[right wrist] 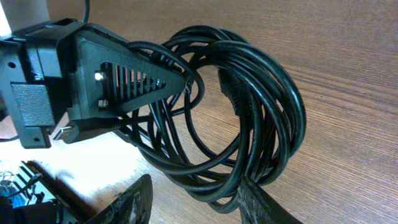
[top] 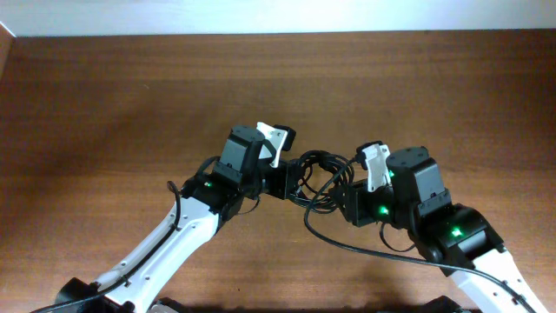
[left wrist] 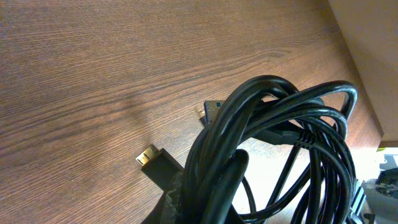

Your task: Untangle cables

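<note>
Cables: the cables (top: 320,169) are gathered in one many-looped coil, strands crossing and overlapping. No cord is seen lying apart from the others.
Position of cables: the coil is held against the left gripper (top: 285,181), on its side toward the other arm, and appears lifted partly off the table (top: 104,104).
Plug ends: a gold-tipped plug (left wrist: 148,157) is seen just beside the left gripper, low on the wood. A second plug (left wrist: 211,109) is tucked behind the loops, farther from that gripper.
Loose strand: one black line (top: 347,245) is seen running over the coil, away from the left gripper and toward the right arm's base. Whether it is one of the cords cannot be told.
Left gripper: it is judged closed on a bunch of strands — the cords are pinched at its fingertips.
Right gripper: the right gripper (right wrist: 196,180) is partly open on the coil's far side from the left gripper, with the lowest loops hanging between its fingers and nothing clamped.
Progress: nothing is judged separated yet — the bundle is only held up for a first pull. All three cords remain to be drawn out and laid apart.
</note>
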Tool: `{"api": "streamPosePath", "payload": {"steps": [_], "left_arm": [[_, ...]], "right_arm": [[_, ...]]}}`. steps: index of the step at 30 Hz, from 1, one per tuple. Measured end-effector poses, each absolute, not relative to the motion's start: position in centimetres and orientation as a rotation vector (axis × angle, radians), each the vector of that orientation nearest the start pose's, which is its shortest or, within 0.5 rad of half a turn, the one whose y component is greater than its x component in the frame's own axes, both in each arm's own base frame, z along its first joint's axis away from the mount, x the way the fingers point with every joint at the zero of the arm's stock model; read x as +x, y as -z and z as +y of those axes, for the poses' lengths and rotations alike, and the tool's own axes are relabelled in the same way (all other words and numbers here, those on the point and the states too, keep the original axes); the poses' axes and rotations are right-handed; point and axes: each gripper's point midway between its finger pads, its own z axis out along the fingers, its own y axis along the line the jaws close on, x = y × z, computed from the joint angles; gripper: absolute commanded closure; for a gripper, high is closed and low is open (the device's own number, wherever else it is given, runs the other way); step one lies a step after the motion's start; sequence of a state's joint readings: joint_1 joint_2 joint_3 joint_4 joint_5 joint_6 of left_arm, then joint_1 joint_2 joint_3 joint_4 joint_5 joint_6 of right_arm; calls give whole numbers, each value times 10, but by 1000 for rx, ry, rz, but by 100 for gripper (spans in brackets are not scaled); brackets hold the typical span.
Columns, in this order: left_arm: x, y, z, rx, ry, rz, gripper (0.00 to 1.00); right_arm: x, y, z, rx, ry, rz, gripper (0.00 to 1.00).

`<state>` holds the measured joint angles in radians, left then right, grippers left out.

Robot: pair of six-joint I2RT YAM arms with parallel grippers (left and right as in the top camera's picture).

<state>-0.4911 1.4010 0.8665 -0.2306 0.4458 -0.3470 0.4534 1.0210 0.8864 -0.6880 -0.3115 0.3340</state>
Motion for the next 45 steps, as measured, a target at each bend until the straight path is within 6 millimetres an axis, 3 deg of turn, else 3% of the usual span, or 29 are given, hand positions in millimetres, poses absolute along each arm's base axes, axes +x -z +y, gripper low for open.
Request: {"api": "streamPosePath", "payload": {"steps": [4, 9, 13, 20, 25, 31, 32, 33, 34, 36, 40, 45], "left_arm": [[302, -142, -246, 408, 921, 2399, 100], [302, -142, -246, 408, 921, 2399, 100], [302, -142, -245, 407, 918, 2399, 100], [305, -141, -243, 397, 894, 2400, 100], [314, -139, -236, 317, 823, 2402, 100], [321, -137, -228, 232, 771, 2412, 100], [322, -136, -227, 213, 761, 2414, 100], [324, -134, -223, 199, 729, 2418, 100], [327, -132, -217, 177, 689, 2425, 100], [330, -131, -211, 154, 651, 2423, 100], [332, -130, -209, 148, 638, 2421, 100], [326, -131, -216, 175, 696, 2429, 100]], "right_arm": [[241, -183, 167, -272, -659, 2489, 48], [249, -168, 169, -261, -633, 2536, 69], [254, -158, 171, -260, -627, 2565, 96], [254, -159, 174, -265, -650, 2561, 96], [241, -191, 172, -286, -705, 2458, 96], [232, -189, 158, -252, -634, 2485, 96], [233, -187, 154, -219, -609, 2496, 93], [233, -186, 151, -192, -599, 2506, 81], [234, -180, 136, -95, -509, 2532, 63], [237, -178, 127, -29, -447, 2534, 55], [239, -178, 123, 13, -428, 2530, 54], [247, -189, 141, -23, -546, 2476, 55]]}}
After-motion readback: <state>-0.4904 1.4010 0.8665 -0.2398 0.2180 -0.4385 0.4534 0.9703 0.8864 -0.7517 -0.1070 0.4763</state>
